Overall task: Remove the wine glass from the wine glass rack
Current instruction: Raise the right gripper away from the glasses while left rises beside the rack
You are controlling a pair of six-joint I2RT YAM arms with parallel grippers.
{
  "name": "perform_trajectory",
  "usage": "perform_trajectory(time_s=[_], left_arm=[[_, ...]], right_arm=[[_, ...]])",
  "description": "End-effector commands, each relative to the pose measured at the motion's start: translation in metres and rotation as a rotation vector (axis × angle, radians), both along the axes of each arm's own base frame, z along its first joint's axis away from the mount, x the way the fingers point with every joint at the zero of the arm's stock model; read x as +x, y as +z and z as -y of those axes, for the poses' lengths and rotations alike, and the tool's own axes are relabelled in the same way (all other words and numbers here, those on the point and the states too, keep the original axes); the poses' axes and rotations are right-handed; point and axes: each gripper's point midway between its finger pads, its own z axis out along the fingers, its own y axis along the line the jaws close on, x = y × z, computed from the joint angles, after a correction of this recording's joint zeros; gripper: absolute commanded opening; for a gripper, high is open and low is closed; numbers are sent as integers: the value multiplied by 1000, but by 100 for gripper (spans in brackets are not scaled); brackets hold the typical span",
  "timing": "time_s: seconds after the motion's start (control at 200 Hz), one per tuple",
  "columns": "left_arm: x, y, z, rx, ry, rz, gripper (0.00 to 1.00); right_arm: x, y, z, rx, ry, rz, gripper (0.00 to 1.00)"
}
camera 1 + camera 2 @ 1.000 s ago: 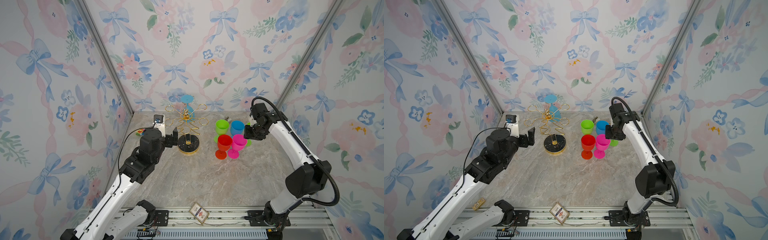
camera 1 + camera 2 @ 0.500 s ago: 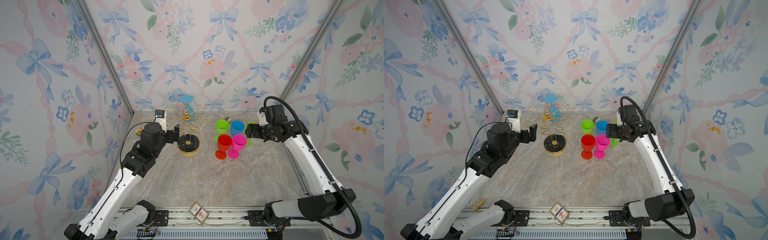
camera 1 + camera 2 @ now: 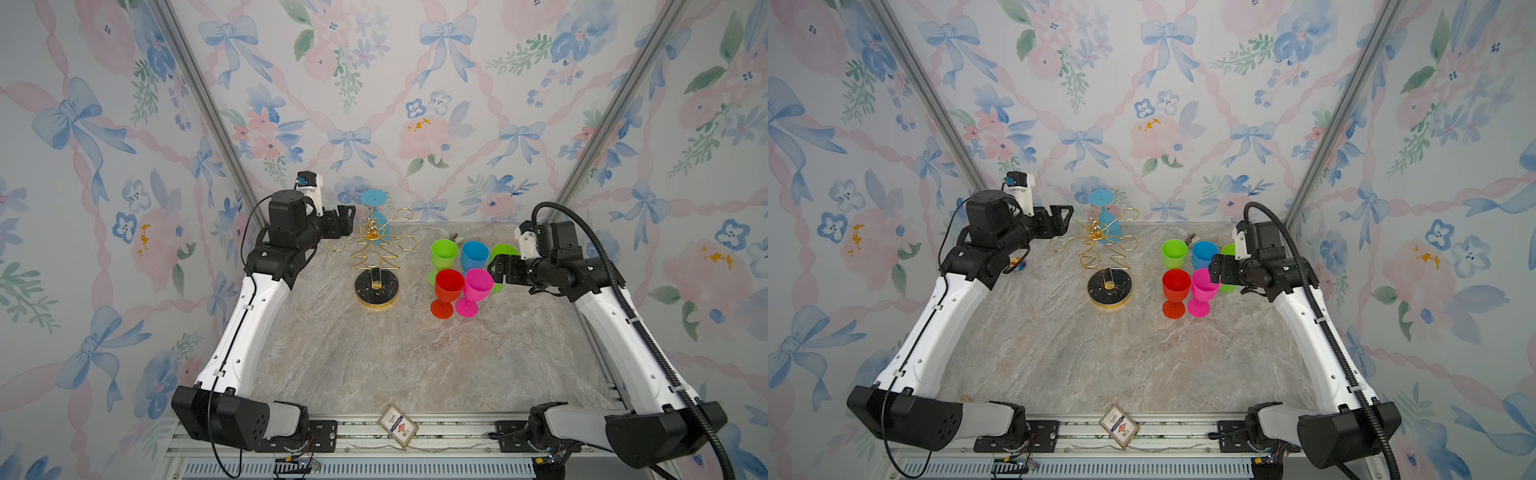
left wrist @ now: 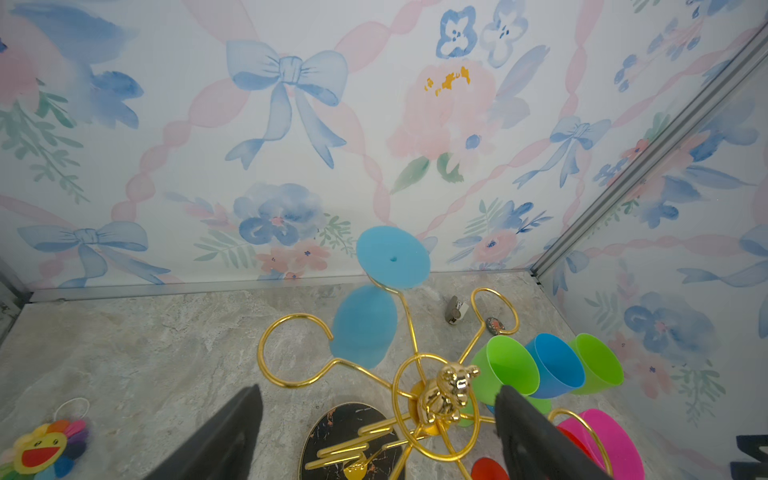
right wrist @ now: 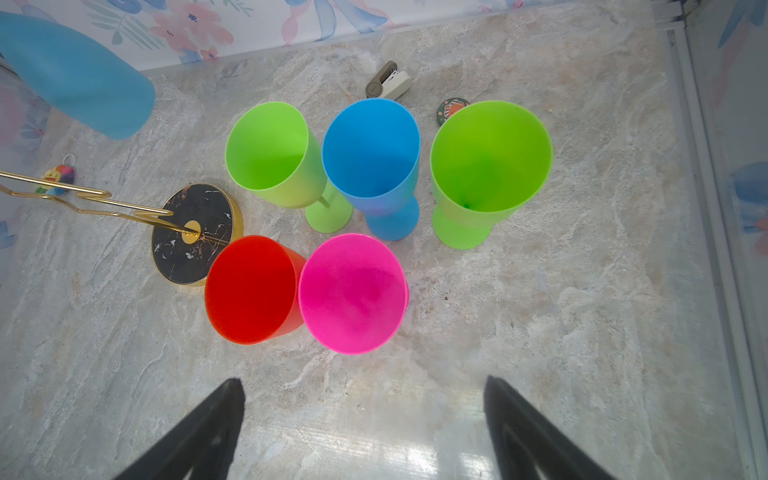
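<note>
White links [image 3: 249, 332], black joints [image 3: 286, 216], black bases [image 3: 220, 419]; corrugated black cable [image 3: 555, 203] along right arm [image 3: 617, 332]

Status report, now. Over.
Left tool open, empty, beside wine glass rack. Right tool open, empty, by five standing glasses. Blue wine glass hangs inverted on rack's far loop. No clear obstruction.

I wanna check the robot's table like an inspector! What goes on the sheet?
Surface: marbled tabletop, no spills seen.
Job's things: gold rack upright; one blue glass hangs on it upside down; five glasses stand beside it.
Clutter: stapler, round badge, rainbow flower charm, card at the front edge.
Grippers: left gripper open by the rack's top; right gripper open, empty, near the standing glasses.
Cables: black cable on left arm, ribbed hose on right arm.
Surroundings: flowery wallpaper walls.
</note>
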Motion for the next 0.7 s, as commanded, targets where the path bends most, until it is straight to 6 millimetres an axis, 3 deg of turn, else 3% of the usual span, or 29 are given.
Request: perform_trajectory(time_s=[0.0,0.25,0.695], left_arm=[[9,11,19,-100,-112,-17,87],[50,-1,26,-197,-122,-95,77],[97,-18,36,-306,-141,-176,56]], right_arm=[[-3,6,-1,21,14,37,92],[-9,3,1,27,4,43,92],[-14,0,1,38,3,52,92]])
